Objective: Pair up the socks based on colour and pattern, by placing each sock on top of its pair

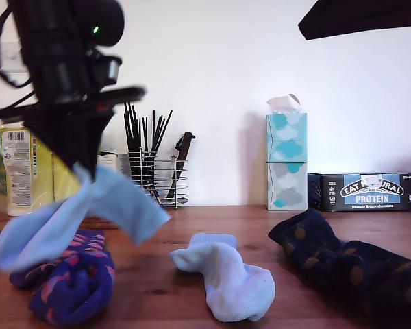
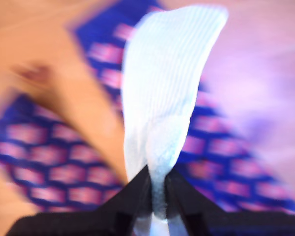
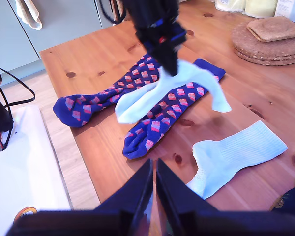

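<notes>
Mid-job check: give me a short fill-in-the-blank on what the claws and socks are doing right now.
1. My first claw is shut on a pale ____ sock.
2. That sock hangs above the two socks patterned with pink-red ____ on blue.
3. My second claw holds ____.
4. In the exterior view, the other pale blue sock lies on the table to the ____ of the dark spotted socks.

Missing words: blue; diamonds; nothing; left

Pale blue sock (image 1: pixel 82 212) dangles above two diamond socks (image 3: pixel 157 105); its match (image 1: pixel 226 277) and spotted navy socks (image 1: pixel 349 264) lie flat
</notes>
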